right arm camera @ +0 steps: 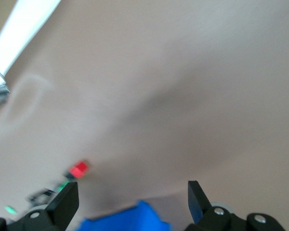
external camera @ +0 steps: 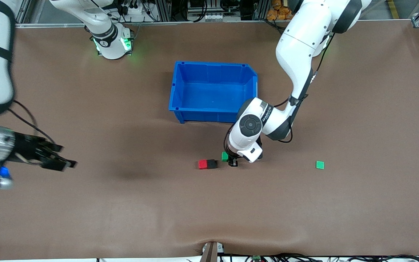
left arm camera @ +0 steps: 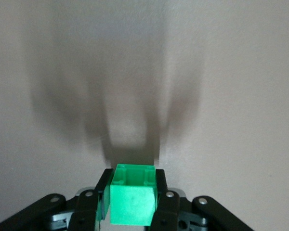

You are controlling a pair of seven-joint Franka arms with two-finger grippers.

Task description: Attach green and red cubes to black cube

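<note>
Left end effector point(external camera: 232, 161) pinches the green cube point(left arm camera: 132, 201) beside the red cube point(external camera: 203, 164).

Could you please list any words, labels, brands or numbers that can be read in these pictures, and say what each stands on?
Left arm's wrist link: a line of dark print, too small to read.
Green cube, red cube, black cube, blue bin, green tile: no text visible.

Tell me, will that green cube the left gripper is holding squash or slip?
Probably stiff: the green cube keeps square edges between the left gripper fingers. It looks like smooth plastic, so possibly slippery. Flat faces suggest it won't roll if dropped.
</note>
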